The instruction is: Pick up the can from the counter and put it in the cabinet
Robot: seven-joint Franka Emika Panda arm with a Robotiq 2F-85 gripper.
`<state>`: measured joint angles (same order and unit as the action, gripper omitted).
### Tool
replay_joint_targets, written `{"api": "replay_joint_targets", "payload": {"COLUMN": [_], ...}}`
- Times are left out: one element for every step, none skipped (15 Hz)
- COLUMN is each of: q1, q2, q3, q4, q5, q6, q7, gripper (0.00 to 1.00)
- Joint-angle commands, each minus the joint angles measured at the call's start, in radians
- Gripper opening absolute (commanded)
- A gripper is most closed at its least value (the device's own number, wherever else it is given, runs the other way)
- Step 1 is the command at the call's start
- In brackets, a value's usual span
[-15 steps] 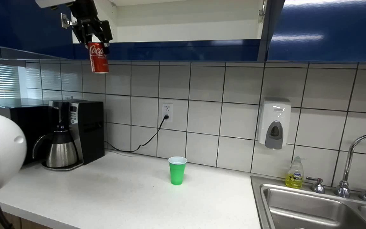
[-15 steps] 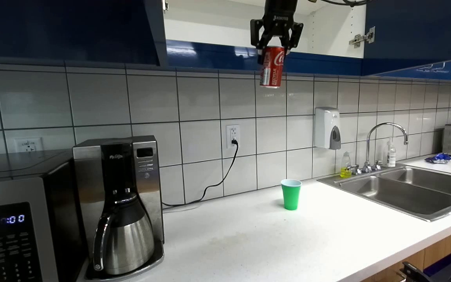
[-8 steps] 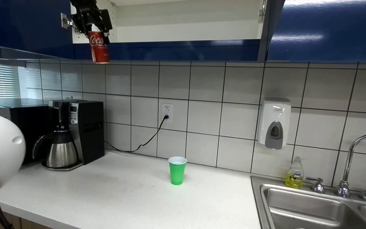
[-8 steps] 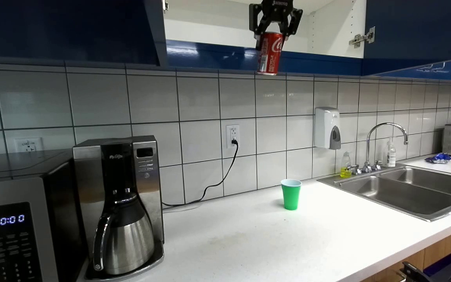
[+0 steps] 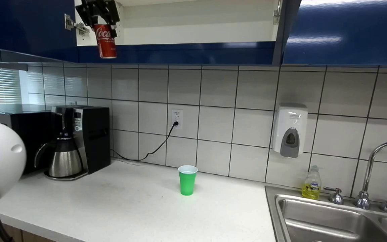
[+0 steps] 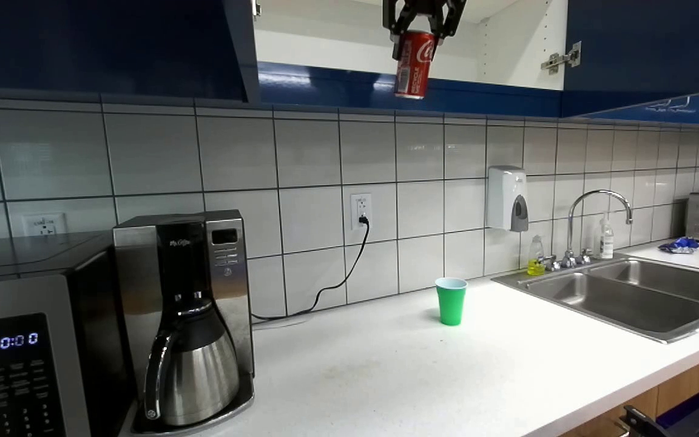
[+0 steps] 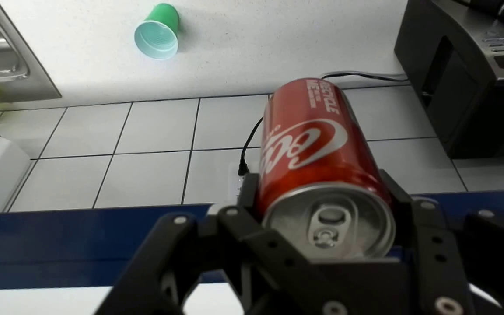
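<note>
The red can (image 5: pixel 106 45) hangs in the air, silvery top up and slightly tilted, in both exterior views (image 6: pixel 412 70). My gripper (image 5: pixel 104 32) is shut on its upper part, with one finger on each side. The wrist view shows the can (image 7: pixel 311 131) between the fingers of the gripper (image 7: pixel 321 188). The cabinet (image 5: pixel 180 53) stands open behind the can, its pale interior showing. In both exterior views the can's lower part overlaps the cabinet's blue lower rail (image 6: pixel 495 97). The white counter (image 5: pixel 139 208) lies far below.
A swung-open blue door (image 5: pixel 25 27) is left of the gripper; another (image 6: pixel 647 48) is at the right. A green cup (image 5: pixel 187 183) stands on the counter. A coffee maker (image 6: pixel 222 243) and microwave (image 6: pixel 16 364) stand at the left. The steel sink (image 5: pixel 277 215) is at the right.
My gripper has risen steadily with the can. The can's bottom has gone from below the cabinet's lower rail to in front of it in both exterior views. The cup has not moved.
</note>
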<state>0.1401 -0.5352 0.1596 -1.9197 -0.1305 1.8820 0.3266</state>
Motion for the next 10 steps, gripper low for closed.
{"api": "replay_joint_targets", "payload": {"q1": [-0.034,-0.035,-0.034,-0.035,-0.034,-0.034,-0.034,-0.035,-0.035,-0.037], "q2": [0.048,0.057,0.065,0.073,0.081,0.086,0.092,0.099,0.106,0.114], "q3": [0.026,0.028,0.029,0.031,0.033,0.034,0.036,0.037,0.038,0.04], "q4": [0.112,0.13,0.145,0.163,0.178,0.19,0.205,0.218,0.232,0.247], "q5": [0.022,0.022,0.021,0.019,0.018,0.017,0.016,0.015,0.013,0.012], "q6": [-0.069,-0.077,-0.083,-0.091,-0.099,-0.103,-0.106,-0.11,-0.113,-0.118], "q7": [-0.004,0.0,0.001,0.003,0.005,0.006,0.007,0.008,0.009,0.012], "gripper": [0.39,0.39,0.39,0.39,0.39,0.39,0.39,0.39,0.39,0.39]}}
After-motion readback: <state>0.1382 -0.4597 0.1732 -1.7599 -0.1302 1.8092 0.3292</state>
